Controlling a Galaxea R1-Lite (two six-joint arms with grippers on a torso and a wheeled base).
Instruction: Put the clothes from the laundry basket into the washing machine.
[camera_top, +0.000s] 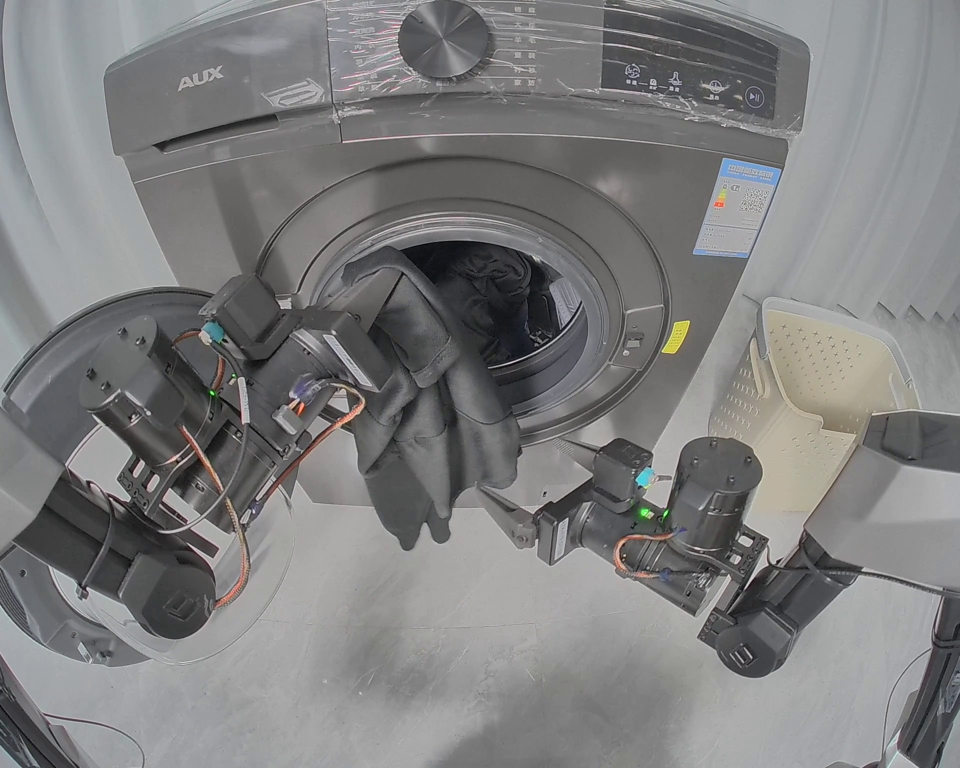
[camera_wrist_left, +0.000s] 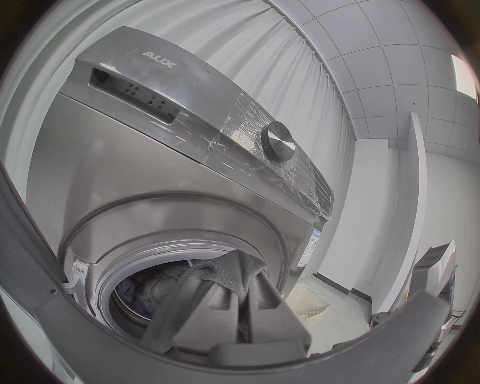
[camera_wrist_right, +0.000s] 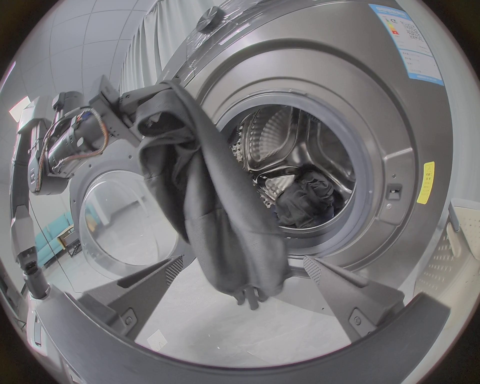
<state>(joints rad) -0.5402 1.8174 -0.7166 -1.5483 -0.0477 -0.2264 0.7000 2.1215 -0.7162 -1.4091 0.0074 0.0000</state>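
My left gripper (camera_top: 372, 290) is shut on a dark grey garment (camera_top: 435, 420) and holds it at the left rim of the washing machine's round opening (camera_top: 560, 300). The cloth hangs down in front of the opening's lower edge, its end dangling above the floor. In the left wrist view the fabric (camera_wrist_left: 227, 272) is bunched between the shut fingers. Other dark clothes (camera_wrist_right: 305, 197) lie inside the drum. My right gripper (camera_top: 535, 480) stands open low in front of the machine, just right of the hanging cloth (camera_wrist_right: 225, 220), with nothing between its fingers. The cream laundry basket (camera_top: 815, 400) stands right of the machine.
The machine's glass door (camera_top: 100, 470) is swung open to the left, behind my left arm. Grey floor (camera_top: 470, 650) spreads in front of the machine. White curtains hang behind and to both sides.
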